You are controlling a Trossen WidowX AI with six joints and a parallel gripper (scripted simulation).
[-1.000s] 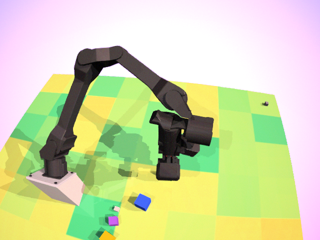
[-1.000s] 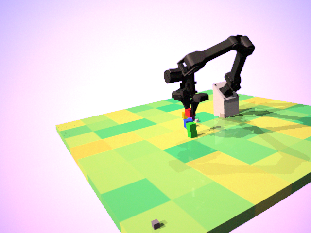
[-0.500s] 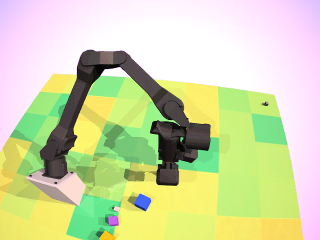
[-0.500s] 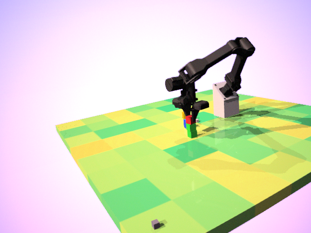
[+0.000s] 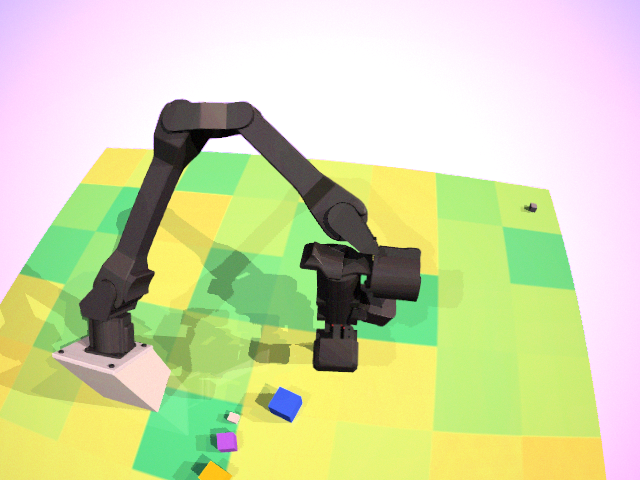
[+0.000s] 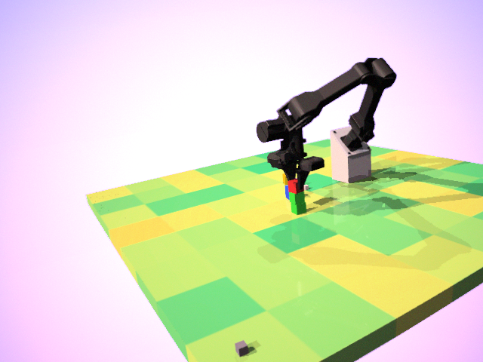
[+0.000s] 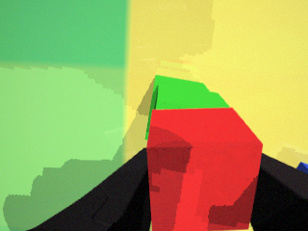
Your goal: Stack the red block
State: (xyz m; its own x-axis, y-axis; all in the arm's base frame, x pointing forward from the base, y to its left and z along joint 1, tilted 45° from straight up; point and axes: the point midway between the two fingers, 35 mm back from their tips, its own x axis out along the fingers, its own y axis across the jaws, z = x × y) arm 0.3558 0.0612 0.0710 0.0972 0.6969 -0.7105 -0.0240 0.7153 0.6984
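Note:
The gripper (image 6: 295,183) (image 7: 205,178) points down, shut on the red block (image 6: 292,185) (image 7: 204,127), with one dark finger on each side. The green tower (image 6: 298,204) (image 7: 180,95) stands upright; its upper block sits slightly offset on the lower one. In the exterior view the red block is directly above the tower, its lower edge meeting the tower's top in the picture; whether they touch I cannot tell. In the wrist view the tower shows past the red block's far edge, partly covered by it. In the top view the arm hides red block, tower and fingertips.
A blue block (image 5: 285,404) (image 6: 287,191) (image 7: 303,167) is close by the tower. A small white block (image 5: 233,416) (image 6: 306,187), a purple block (image 5: 226,441) and an orange block (image 5: 214,471) (image 6: 284,179) lie beyond it. A small grey block (image 5: 532,207) (image 6: 241,348) lies at a far corner.

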